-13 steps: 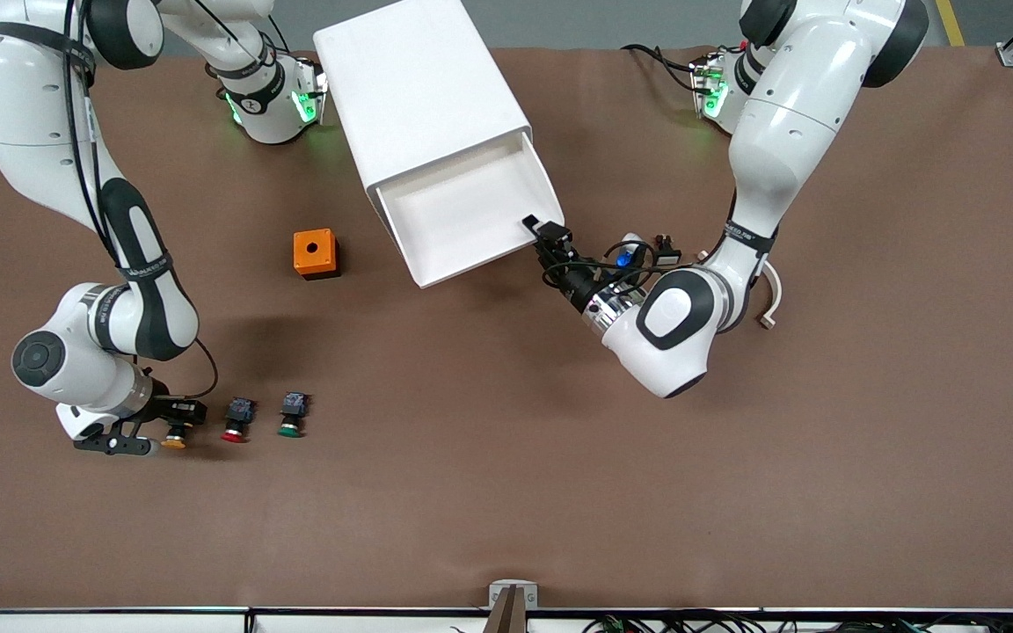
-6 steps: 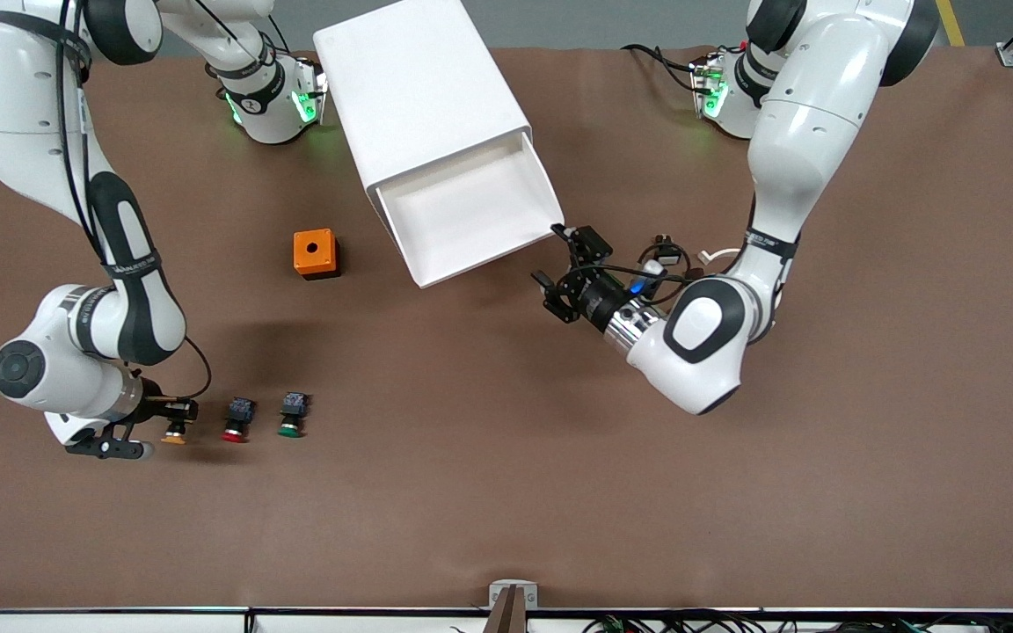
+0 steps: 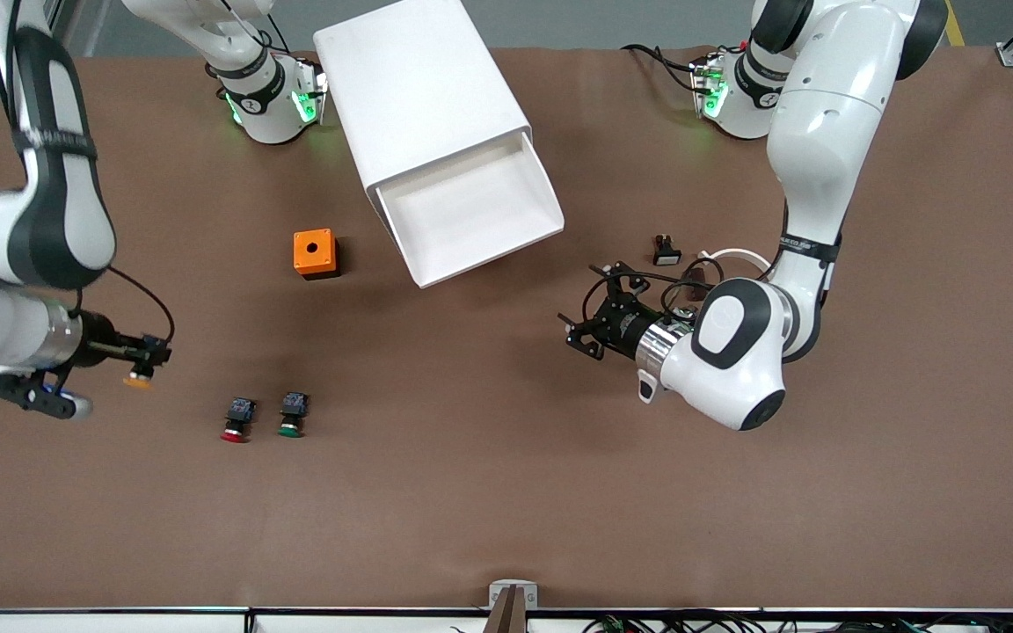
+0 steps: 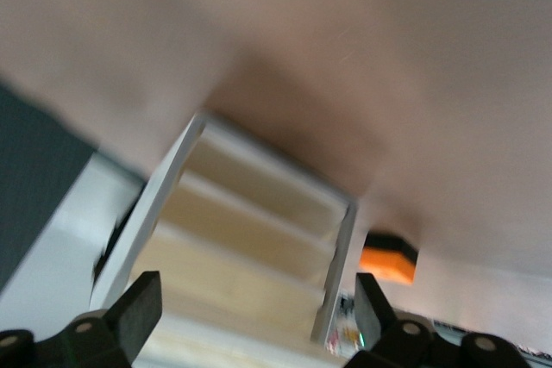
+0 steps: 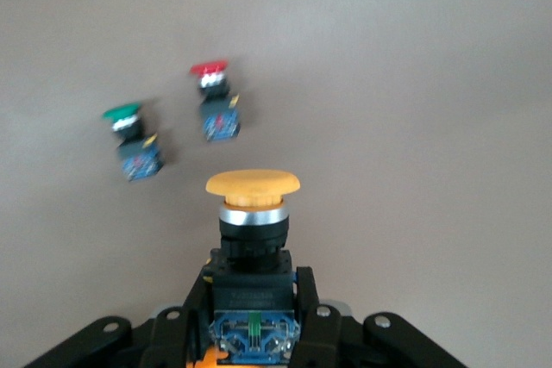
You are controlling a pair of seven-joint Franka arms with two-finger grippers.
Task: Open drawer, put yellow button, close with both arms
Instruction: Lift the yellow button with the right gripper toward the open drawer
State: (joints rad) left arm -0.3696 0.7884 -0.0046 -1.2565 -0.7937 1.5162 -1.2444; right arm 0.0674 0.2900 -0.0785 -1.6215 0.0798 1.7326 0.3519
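The white cabinet [image 3: 419, 88] lies on the table with its top drawer [image 3: 471, 215] pulled out and empty. My right gripper [image 3: 148, 356] is shut on the yellow button [image 3: 137, 380] and holds it up over the table near the right arm's end. In the right wrist view the button [image 5: 252, 183] sits between my fingers [image 5: 306, 299], cap outward. My left gripper [image 3: 590, 330] is open and empty over the table, apart from the drawer's front. The left wrist view shows the cabinet's drawer fronts [image 4: 250, 230] between its open fingers [image 4: 138, 312].
A red-capped button [image 3: 236, 420] and a green-capped button [image 3: 293, 415] stand side by side on the table. An orange box [image 3: 315, 253] sits beside the drawer. A small black part [image 3: 666, 251] and a white loop [image 3: 739, 257] lie by the left arm.
My right gripper has lifted the yellow button off the table and away from the red and green ones. My left gripper has drawn back from the drawer's front corner toward the front camera.
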